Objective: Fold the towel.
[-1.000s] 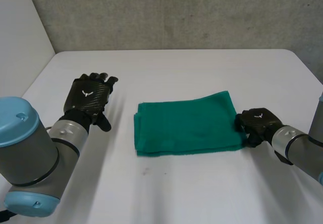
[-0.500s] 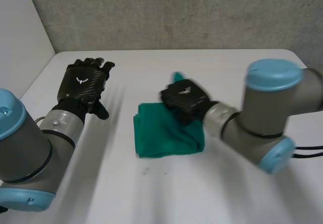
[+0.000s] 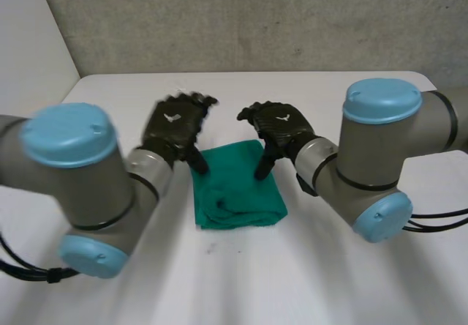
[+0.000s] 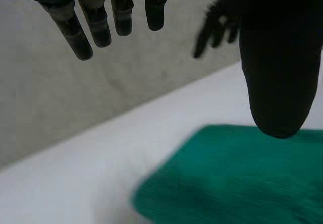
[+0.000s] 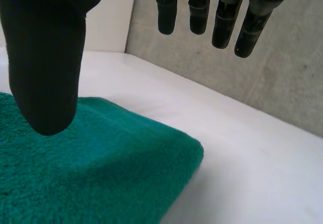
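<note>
**Over the towel's far edge, both hands open and empty**

Under both thumbs, the towel point(image 3: 238, 189) lies on the white table point(image 3: 307, 281) as a small, thick, roughly square packet. The left hand point(image 3: 174, 124) hovers at the far corner on its own side. Its fingers point(image 4: 83, 30) are straight and spread, and its thumb point(image 4: 277, 82) points down at the cloth without pinching it. The right hand point(image 3: 278, 124) mirrors it at the other far corner, fingers apart and nothing gripped. I cannot tell whether either thumb touches the pile.

Folding looks done or nearly so. A rumple in the cloth nearer the left hand suggests the next move is either a flat press to settle the layers or a clean lift away.

Bare table surrounds the packet, and beyond the fingertips it runs clear to the grey wall point(image 3: 256, 17). The hands are near each other, so moving inward is tight, while going up or outward looks free.
</note>
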Controlling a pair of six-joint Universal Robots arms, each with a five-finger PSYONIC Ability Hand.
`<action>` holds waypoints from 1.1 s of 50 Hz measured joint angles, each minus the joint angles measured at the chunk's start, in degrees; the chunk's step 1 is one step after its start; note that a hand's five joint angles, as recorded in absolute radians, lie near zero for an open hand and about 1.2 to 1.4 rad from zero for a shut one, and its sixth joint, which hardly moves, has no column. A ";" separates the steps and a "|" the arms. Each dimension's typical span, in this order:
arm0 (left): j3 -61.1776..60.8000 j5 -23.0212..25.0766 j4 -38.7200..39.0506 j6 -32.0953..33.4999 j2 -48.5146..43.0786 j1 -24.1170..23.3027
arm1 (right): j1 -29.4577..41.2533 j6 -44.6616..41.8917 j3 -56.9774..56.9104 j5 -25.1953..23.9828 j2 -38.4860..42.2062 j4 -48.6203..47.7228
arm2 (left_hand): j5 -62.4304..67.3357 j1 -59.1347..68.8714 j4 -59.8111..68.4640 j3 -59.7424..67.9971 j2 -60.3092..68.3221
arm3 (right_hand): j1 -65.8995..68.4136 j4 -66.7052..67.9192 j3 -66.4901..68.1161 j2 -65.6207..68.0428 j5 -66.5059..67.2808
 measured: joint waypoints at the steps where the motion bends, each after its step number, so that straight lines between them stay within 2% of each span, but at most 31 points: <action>1: 0.00 0.00 0.00 0.00 0.00 0.00 | 0.00 0.00 0.00 0.00 0.00 0.00 | 0.00 0.00 0.00 0.00 0.00 | 0.00 0.00 0.00 0.00 0.00; 6: 5.06 -0.61 -5.74 -3.13 -7.66 -2.37 | -1.92 0.98 -1.16 -1.59 3.53 2.76 | 0.00 0.00 0.00 0.00 0.00 | 0.00 -0.04 -0.04 0.00 0.00; 10: 6.53 -1.92 -8.84 -3.48 -11.47 -2.39 | -2.50 0.23 -3.59 -1.89 7.83 6.34 | 0.00 0.00 0.00 0.00 0.00 | 0.00 -0.03 -0.04 0.00 0.00; 15: 6.39 -3.00 -11.20 -2.76 -12.98 -1.47 | -2.62 -1.76 -5.50 -1.66 10.00 9.38 | 0.00 0.00 0.00 0.01 0.00 | 0.00 -0.04 -0.04 0.00 0.00; 24: 3.83 -3.59 -14.37 2.89 -11.28 0.07 | -2.51 -6.20 -6.39 -1.23 10.13 12.11 | 0.00 -0.61 0.00 0.00 0.00 | -1.44 -0.03 -0.02 0.00 -0.36; 31: 3.55 -3.43 -13.91 4.13 -5.69 -0.33 | -2.63 -6.01 -4.44 -1.31 3.54 11.60 | -0.01 -0.61 0.00 0.00 0.00 | -1.44 -0.04 -0.02 0.00 -0.38; 35: 4.41 -3.25 -13.68 4.03 0.27 -0.27 | -4.06 -5.21 -2.59 0.34 -4.57 9.96 | -0.01 -0.61 0.00 0.00 0.00 | -1.44 -0.04 -0.02 0.00 -0.38; 40: 5.98 -3.17 -13.69 3.88 6.29 0.96 | -7.45 -4.47 -0.98 6.43 -13.74 7.50 | -0.01 -0.61 0.00 0.00 0.00 | -1.44 -0.04 -0.02 0.00 -0.38; 43: 7.76 -3.08 -14.25 3.63 11.96 3.79 | -10.53 -4.34 -0.37 10.76 -18.93 6.78 | -0.02 -0.61 0.00 0.00 0.00 | -1.44 -0.04 -0.02 0.00 -0.38; 47: 9.80 -2.15 -16.43 2.82 17.56 7.51 | -13.30 -4.72 -0.08 12.95 -22.08 8.08 | -0.01 -0.61 0.00 0.00 0.00 | -1.44 -0.04 -0.02 0.00 -0.38; 52: 10.71 -0.68 -18.90 1.69 19.96 9.44 | -14.19 -4.99 0.12 13.06 -22.76 9.76 | -0.01 -0.61 0.00 0.00 0.00 | -1.44 -0.04 -0.02 0.00 -0.38; 55: 11.03 1.80 -22.21 -0.88 21.84 10.99 | -14.46 -5.20 0.60 12.66 -23.18 11.66 | -0.01 -0.61 0.00 0.00 0.00 | -1.44 -0.04 -0.02 0.00 -0.38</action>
